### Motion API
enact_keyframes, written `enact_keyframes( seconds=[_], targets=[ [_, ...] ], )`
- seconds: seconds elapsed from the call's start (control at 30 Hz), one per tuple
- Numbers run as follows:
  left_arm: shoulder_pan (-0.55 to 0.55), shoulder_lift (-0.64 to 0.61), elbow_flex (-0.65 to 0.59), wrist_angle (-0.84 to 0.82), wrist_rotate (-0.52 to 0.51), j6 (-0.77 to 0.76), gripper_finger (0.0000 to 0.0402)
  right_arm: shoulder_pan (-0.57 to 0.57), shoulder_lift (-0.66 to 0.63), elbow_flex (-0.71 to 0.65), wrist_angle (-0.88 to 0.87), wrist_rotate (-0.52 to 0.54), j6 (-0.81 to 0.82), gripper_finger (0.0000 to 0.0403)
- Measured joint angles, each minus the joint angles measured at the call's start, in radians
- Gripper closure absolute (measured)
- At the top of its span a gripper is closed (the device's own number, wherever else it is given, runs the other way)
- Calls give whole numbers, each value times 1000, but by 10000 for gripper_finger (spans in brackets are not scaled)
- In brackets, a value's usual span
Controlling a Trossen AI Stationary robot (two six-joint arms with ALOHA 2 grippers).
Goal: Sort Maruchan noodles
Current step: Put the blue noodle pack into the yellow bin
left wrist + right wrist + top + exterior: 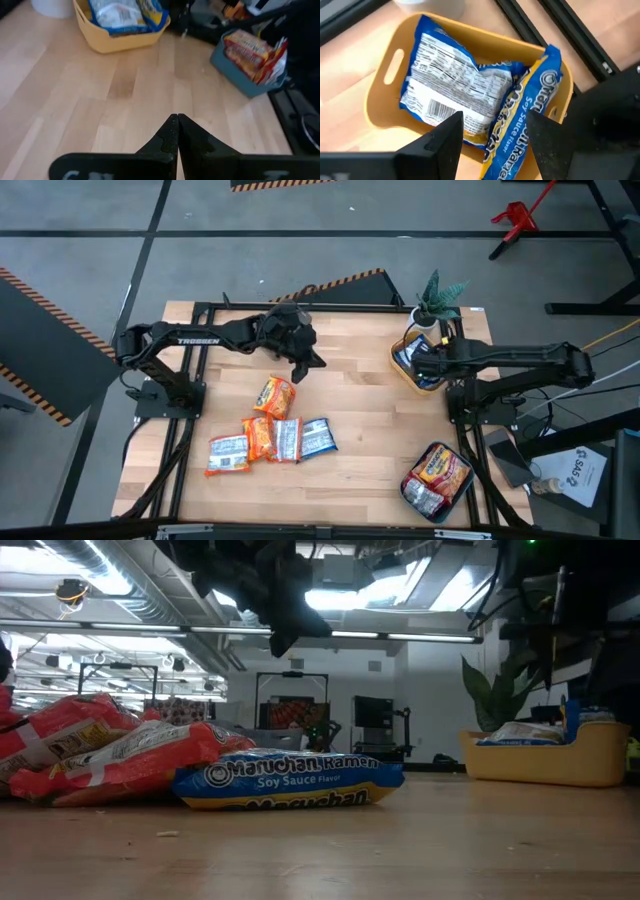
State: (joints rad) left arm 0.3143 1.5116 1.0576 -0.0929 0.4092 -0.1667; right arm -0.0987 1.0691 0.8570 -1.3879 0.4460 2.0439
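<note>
Several Maruchan noodle packets lie flat mid-table: an orange one (274, 395), another orange one (258, 438), a white-red one (287, 440), a blue soy-sauce one (318, 437) (290, 785) and an orange-white one (228, 452). My left gripper (303, 370) (177, 120) hangs shut and empty above the table, beyond the pile's far side. My right gripper (495, 145) (420, 362) stands open over the yellow bin (385, 80), above two blue packets (450, 75) (530, 115); one lies back side up, the other leans on its edge against the bin wall.
A teal bin (410, 492) near the table's front right corner holds red-orange packets (440, 470). A potted plant (440, 295) stands at the far right corner behind the yellow bin (400, 365). Bare wood lies between the pile and the two bins.
</note>
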Motion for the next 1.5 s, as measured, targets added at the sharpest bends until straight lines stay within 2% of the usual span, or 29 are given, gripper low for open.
enact_keyframes(
  seconds=[0.13,0.2,0.27,0.37,0.5,0.6,0.8,0.93,1.07,1.23,1.5],
  targets=[
    [2,-9,0,4,-4,-44,401,0,-36,0,-15,14,-57,200],
    [2,-8,0,4,8,-66,401,0,-41,0,30,51,-113,200],
    [1,-8,0,12,29,-77,401,0,-39,0,116,86,-231,200],
    [6,-17,3,5,108,-141,401,0,-33,0,332,97,-525,200],
    [27,-86,23,-98,269,-136,401,1,-15,0,692,-33,-918,200],
    [15,-138,20,-216,282,-99,401,1,27,1,891,-126,-1075,200],
    [-70,-211,17,-455,177,-67,401,1,191,1,1122,-299,-1286,200],
    [-167,-230,-1,-514,79,-118,401,1,317,-1,1224,-395,-1346,200],
    [-272,-232,-10,-500,-30,-184,401,5,415,0,1342,-516,-1367,200],
    [-397,-232,-10,-468,-167,-260,401,22,484,0,1446,-562,-1383,201],
    [-549,-232,-10,-420,-313,-407,401,51,520,1,1524,-527,-1455,201]
  ],
)
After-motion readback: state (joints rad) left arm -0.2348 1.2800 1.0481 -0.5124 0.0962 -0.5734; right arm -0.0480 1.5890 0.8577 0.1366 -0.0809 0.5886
